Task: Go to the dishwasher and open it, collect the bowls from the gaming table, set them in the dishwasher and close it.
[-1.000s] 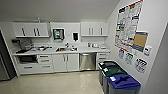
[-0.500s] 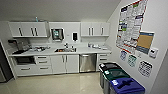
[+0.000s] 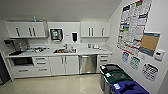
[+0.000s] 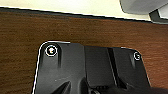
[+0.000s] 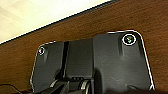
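The dishwasher (image 3: 87, 64) is a grey steel front set under the white counter (image 3: 82, 52), right of the sink (image 3: 64, 50), and its door is closed. It stands across the pale floor from me, a little right of centre in the head view. The bowls and the gaming table are out of view. My left gripper (image 4: 85, 89) and my right gripper (image 5: 73, 88) hang by their dark plates over a brown wood-grain surface, with pale floor beyond it.
White cabinet doors and drawers (image 3: 40, 65) flank the dishwasher. Three lidded bins (image 3: 117, 79) stand along the right wall under posters (image 3: 133, 25). A dark appliance (image 3: 3, 70) sits at the far left. Open floor (image 3: 57, 85) lies in front of the cabinets.
The whole head picture has shifted slightly, so the camera has moved. Nothing in the kitchen itself has changed.
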You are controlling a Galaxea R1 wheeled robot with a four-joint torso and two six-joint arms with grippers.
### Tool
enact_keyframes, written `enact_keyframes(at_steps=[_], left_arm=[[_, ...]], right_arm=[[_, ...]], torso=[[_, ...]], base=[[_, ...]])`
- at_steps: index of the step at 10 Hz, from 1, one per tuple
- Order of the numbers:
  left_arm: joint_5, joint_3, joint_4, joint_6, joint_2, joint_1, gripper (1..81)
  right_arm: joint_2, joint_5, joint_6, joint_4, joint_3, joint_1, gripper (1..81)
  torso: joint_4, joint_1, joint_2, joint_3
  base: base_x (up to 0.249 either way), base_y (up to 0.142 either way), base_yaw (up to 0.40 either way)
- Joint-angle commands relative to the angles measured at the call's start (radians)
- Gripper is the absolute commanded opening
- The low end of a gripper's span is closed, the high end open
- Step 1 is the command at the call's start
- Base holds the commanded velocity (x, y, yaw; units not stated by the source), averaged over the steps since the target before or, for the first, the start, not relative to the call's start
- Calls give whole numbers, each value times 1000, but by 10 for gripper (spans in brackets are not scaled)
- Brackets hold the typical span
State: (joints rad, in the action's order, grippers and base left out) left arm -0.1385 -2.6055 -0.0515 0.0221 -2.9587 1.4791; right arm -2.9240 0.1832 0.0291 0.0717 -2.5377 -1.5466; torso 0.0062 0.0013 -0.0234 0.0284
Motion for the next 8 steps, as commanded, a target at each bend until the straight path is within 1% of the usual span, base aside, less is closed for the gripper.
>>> enact_keyframes(at_steps=[1, 8], left_arm=[[40, 5, 12, -5, 3, -61, 811], [40, 5, 12, -5, 6, -61, 811]], right_arm=[[7, -45, 3, -13, 7, 58, 811], [10, -48, -2, -7, 8, 68, 811]], torso=[[0, 0, 0, 0], [0, 0, 0, 0]], base=[[167, 0, 0], [164, 0, 0]])
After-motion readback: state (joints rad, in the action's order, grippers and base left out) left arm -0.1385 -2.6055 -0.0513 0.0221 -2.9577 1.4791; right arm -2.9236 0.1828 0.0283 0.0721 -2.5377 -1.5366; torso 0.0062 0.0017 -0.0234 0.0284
